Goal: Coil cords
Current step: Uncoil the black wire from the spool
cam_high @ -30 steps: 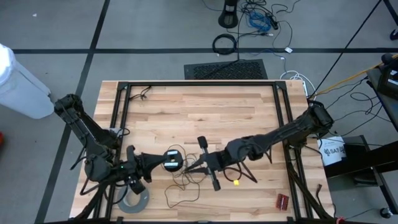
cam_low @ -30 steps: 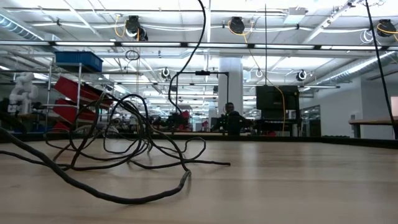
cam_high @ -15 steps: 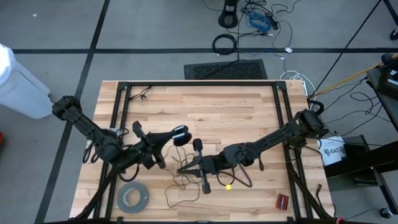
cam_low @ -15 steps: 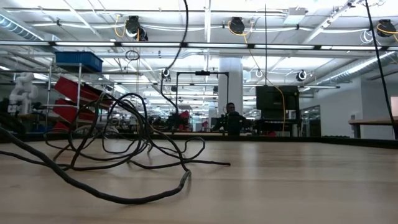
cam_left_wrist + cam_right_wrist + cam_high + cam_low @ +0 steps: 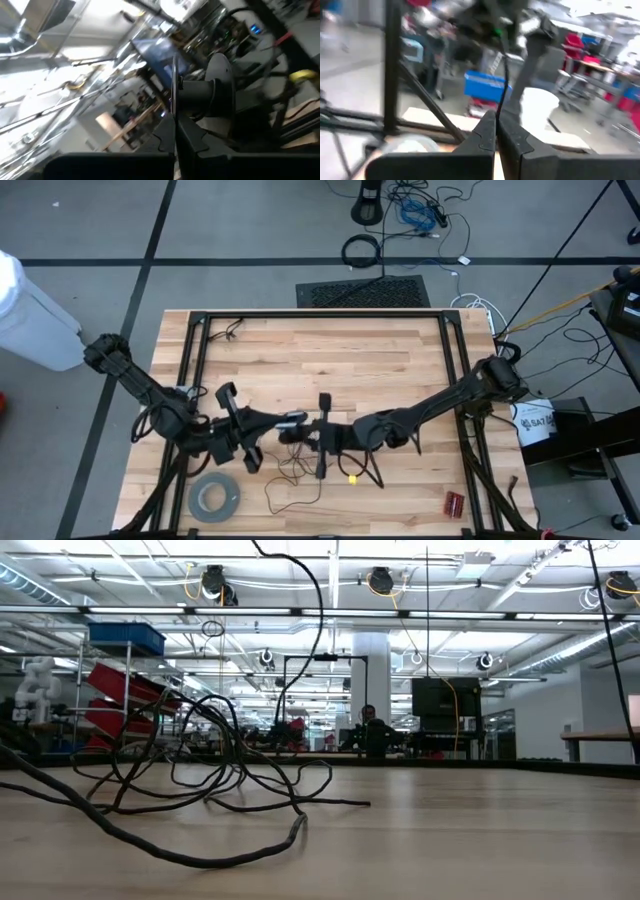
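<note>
Coiling is in progress: left gripper, holding the black cord reel, and right gripper, pinching the cord, meet at frame centre, with loose loops remaining on the table.

A: Any legible text?

B: One item only. White package off the bench's right edge, high view: dark lettering, "SAT" readable, rest cut off.

A: Elsewhere?

B: Nothing readable in the low or wrist views; room signage too small or blurred.

Two dark jointed arms, bulky black joints, left gripper and right gripper with slim black fingers.
</note>
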You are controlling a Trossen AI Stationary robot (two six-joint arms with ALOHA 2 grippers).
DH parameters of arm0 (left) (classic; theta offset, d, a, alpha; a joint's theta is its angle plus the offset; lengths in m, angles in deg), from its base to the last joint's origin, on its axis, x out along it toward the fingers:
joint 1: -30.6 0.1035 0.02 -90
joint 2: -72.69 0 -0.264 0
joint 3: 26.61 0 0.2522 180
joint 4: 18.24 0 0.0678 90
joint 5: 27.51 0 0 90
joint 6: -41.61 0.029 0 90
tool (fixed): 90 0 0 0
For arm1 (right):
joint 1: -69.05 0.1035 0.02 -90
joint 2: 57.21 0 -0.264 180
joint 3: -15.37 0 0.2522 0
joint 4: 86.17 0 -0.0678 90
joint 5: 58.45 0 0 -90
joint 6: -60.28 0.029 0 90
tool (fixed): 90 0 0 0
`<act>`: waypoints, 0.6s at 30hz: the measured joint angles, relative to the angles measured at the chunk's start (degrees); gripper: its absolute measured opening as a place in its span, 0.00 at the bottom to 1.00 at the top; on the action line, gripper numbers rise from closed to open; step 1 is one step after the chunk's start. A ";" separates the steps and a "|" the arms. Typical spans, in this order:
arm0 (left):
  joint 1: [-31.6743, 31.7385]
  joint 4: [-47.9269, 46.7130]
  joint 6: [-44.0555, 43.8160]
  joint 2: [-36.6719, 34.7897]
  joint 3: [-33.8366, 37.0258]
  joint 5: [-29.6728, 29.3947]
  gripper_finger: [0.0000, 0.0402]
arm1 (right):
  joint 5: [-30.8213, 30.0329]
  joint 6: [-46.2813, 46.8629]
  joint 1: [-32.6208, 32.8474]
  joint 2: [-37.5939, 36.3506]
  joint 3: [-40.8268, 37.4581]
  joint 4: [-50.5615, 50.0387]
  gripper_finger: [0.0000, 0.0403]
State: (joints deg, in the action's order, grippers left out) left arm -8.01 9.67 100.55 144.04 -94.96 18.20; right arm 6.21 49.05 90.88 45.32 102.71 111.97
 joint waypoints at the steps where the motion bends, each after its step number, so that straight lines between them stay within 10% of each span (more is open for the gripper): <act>1: -0.54 0.00 0.06 -0.08 0.00 0.23 0.00 | -1.07 0.02 0.00 -0.82 0.02 -1.74 0.00; 18: -7.07 -10.33 18.17 -0.35 0.00 -14.79 0.00 | -3.96 7.34 4.88 -19.24 0.04 -34.73 0.00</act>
State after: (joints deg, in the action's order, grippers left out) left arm -15.08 -0.67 118.72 143.69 -94.96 3.42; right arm 2.25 56.40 95.75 26.08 102.76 77.24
